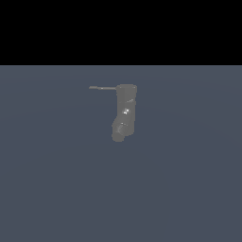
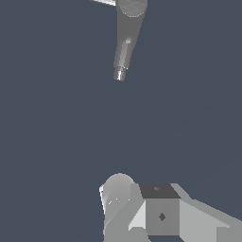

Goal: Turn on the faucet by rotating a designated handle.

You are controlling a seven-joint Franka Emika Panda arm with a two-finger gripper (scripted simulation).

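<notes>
The faucet (image 1: 125,111) is a dull-grey upright cylinder standing on the blue-grey floor in the middle of the exterior view, with an angled spout stub (image 1: 119,132) at its lower end. The handle (image 1: 102,88) is a thin dark rod sticking out from its top toward the exterior view's left. The wrist view shows the faucet (image 2: 128,28) at an angle, with its handle (image 2: 104,2) cut off by the picture's edge. Grey blocky parts of my gripper (image 2: 142,203) show in the wrist view, well apart from the faucet. Its jaws cannot be made out. The gripper is not in the exterior view.
A flat blue-grey floor (image 1: 56,189) lies all around the faucet. Above its far edge the exterior view is black.
</notes>
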